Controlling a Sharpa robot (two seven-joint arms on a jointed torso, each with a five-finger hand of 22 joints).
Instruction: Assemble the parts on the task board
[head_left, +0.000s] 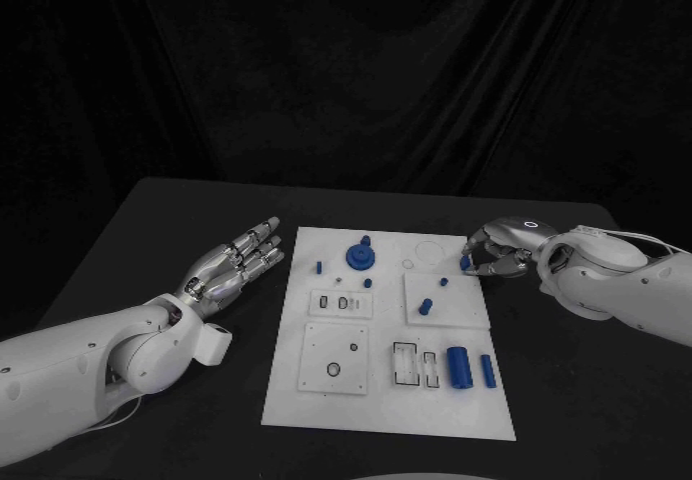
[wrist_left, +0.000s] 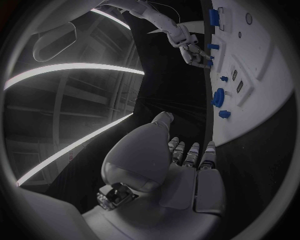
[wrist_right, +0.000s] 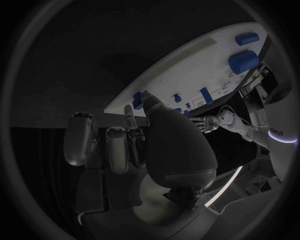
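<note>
Right robot hand (head_left: 500, 252) pinches a small blue part (head_left: 466, 262) over the task board (head_left: 387, 400).

right hand (wrist_right: 134, 145) apparently pinching small blue part (wrist_right: 137, 98), at task board (wrist_right: 187, 65) edge

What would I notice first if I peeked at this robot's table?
Probably the white task board in the middle of the black table, dotted with small blue parts. Then the silver right hand at the board's far right edge, pinching a small blue part, while the left hand rests open beside the board's left edge.
</note>
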